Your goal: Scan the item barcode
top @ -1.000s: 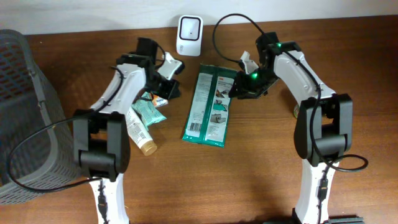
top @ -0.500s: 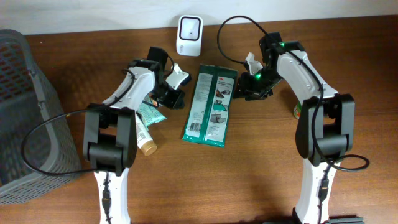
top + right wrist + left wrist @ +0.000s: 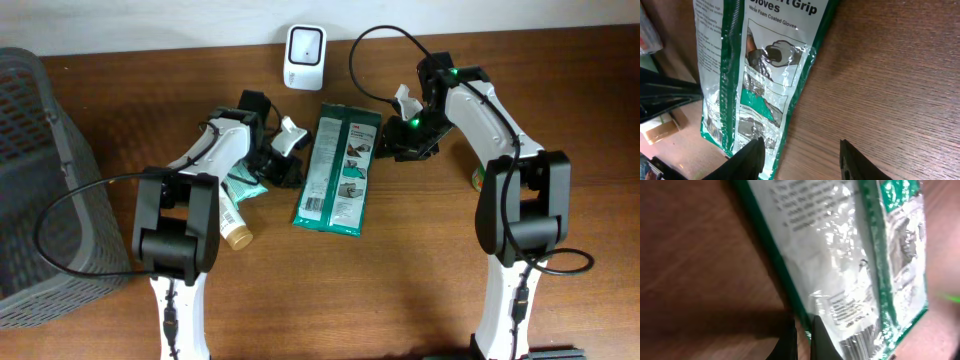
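The glove packet (image 3: 338,170) lies flat mid-table (image 3: 420,270), towards the back edge, just in front of the white scanner (image 3: 304,45). The right wrist camera picks up the print: "Grip", "Gloves", and beneath them "Nitrile Foam Coated Gloves" above drawings of gloved hands. None of that can be read from overhead.

The left gripper (image 3: 288,165) has swung in from beside the tube (image 3: 228,212) over the last second and now sits at the packet's left edge. Its fingers are clenched together with nothing between them. The right gripper (image 3: 383,150) is at the packet's upper right corner. Its fingers have spread apart since a second ago and now hang released over bare wood. The packet itself hasn't shifted.

The left wrist view shows the barcode (image 3: 862,340), on the white panel just beyond the closed fingertips. The fine print above it is too blurred to read. A grey basket (image 3: 40,150) stands at the left edge.
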Action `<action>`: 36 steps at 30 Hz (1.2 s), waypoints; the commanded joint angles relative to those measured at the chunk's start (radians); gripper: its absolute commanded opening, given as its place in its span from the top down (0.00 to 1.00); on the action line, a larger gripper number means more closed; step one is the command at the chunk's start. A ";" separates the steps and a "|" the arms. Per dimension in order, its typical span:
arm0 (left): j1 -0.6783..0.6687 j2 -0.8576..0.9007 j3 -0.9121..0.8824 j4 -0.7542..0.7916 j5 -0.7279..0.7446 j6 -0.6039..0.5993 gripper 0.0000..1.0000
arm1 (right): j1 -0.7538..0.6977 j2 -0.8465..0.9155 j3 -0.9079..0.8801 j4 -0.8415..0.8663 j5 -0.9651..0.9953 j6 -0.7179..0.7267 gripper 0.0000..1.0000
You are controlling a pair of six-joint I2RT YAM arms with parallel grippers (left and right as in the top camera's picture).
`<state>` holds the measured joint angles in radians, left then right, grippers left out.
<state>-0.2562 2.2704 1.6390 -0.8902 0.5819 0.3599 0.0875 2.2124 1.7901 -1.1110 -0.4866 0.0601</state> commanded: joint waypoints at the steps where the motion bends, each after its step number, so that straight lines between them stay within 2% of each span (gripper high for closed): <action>1: -0.006 0.026 -0.016 -0.007 0.117 0.016 0.99 | -0.003 0.008 0.014 -0.001 0.014 0.000 0.53; 7: -0.009 0.026 -0.016 -0.021 0.212 0.016 1.00 | -0.003 0.008 0.014 -0.002 0.021 0.000 0.53; 15: -0.051 0.026 -0.016 -0.031 0.208 0.018 1.00 | -0.003 0.008 0.014 -0.005 0.021 0.000 0.53; 22: -0.073 0.026 -0.016 -0.027 0.204 0.087 1.00 | -0.003 0.008 0.014 -0.006 0.028 0.000 0.53; 28: -0.055 0.024 0.035 -0.026 0.082 0.087 1.00 | -0.003 0.008 0.001 -0.007 0.029 0.000 0.53; 33: -0.040 0.018 0.148 -0.037 0.040 0.087 1.00 | -0.003 0.008 -0.007 -0.006 0.028 0.000 0.52; 36: -0.040 0.019 0.156 -0.008 0.011 0.087 1.00 | -0.002 0.008 -0.008 -0.006 0.027 0.000 0.52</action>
<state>-0.3054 2.2784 1.7733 -0.9173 0.6338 0.4274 0.0875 2.2124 1.7893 -1.1183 -0.4679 0.0605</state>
